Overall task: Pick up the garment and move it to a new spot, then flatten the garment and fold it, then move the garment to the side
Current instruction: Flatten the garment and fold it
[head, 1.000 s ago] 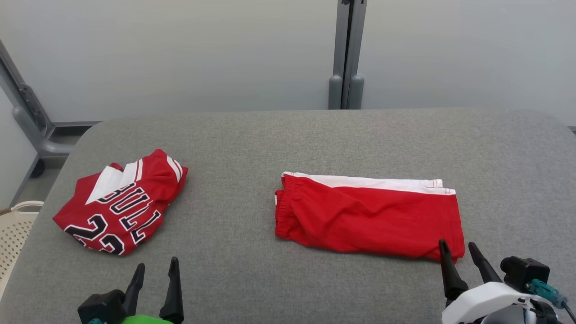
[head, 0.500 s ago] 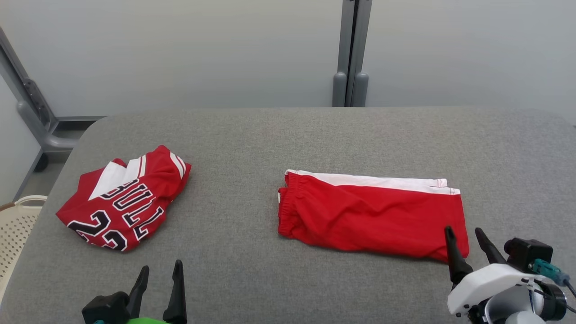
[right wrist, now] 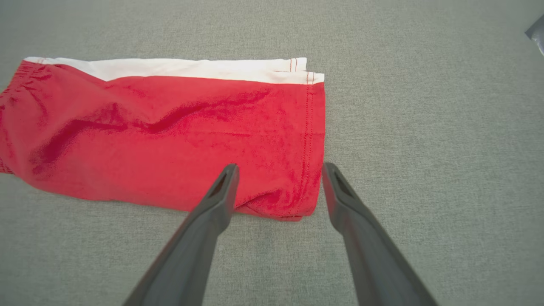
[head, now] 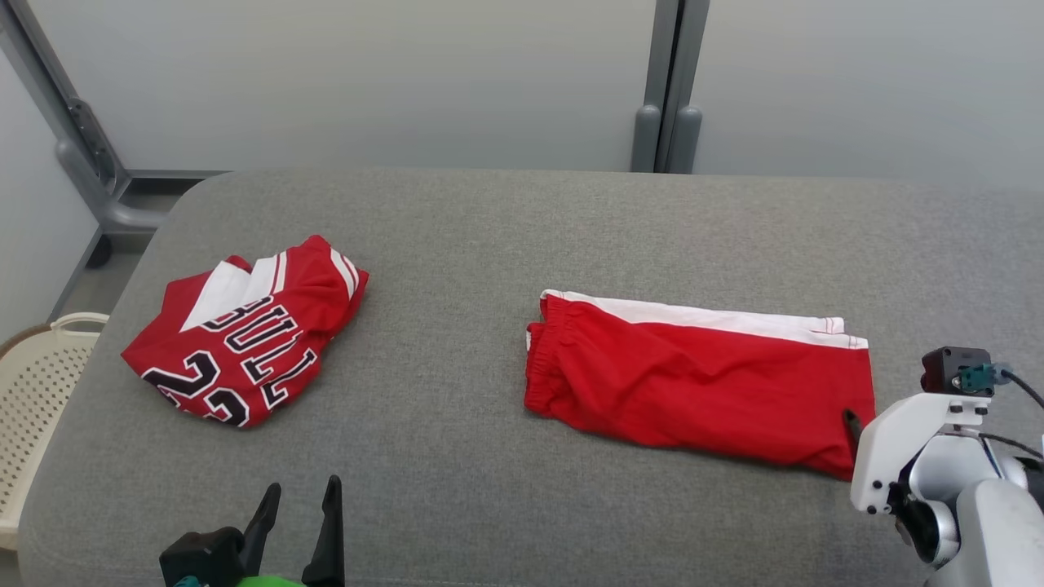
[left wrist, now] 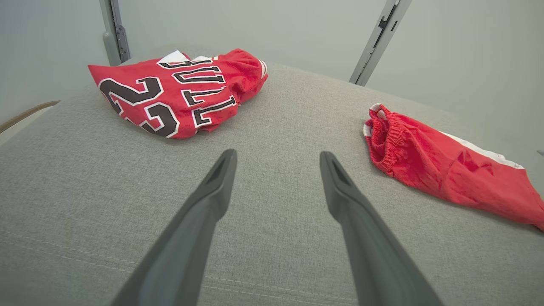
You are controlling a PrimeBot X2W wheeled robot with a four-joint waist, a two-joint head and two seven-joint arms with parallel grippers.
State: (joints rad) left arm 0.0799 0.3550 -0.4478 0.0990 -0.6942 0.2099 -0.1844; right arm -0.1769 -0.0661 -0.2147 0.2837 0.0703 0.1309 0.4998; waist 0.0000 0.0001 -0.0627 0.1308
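The garment, a pair of red shorts (head: 701, 391) with a white side stripe, lies folded lengthwise on the grey table (head: 489, 236), waistband to the left. In the right wrist view my right gripper (right wrist: 280, 168) hangs open over the near hem corner of the shorts (right wrist: 170, 136), one finger above the cloth and one just past its edge. From the head view the white wrist hides most of it, leaving one dark fingertip (head: 851, 420) at that corner. My left gripper (head: 303, 483) stands open near the front edge, nothing between its fingers (left wrist: 212, 187).
A red jersey (head: 245, 334) with black and white lettering lies bunched at the table's left. A cream perforated basket (head: 33, 391) stands off the left edge. Grey posts (head: 669, 98) rise behind the table against a pale wall.
The head camera has shifted, sliding the whole scene right and up. My right gripper has moved forward and tipped down over the shorts' near right corner. The left gripper stays put.
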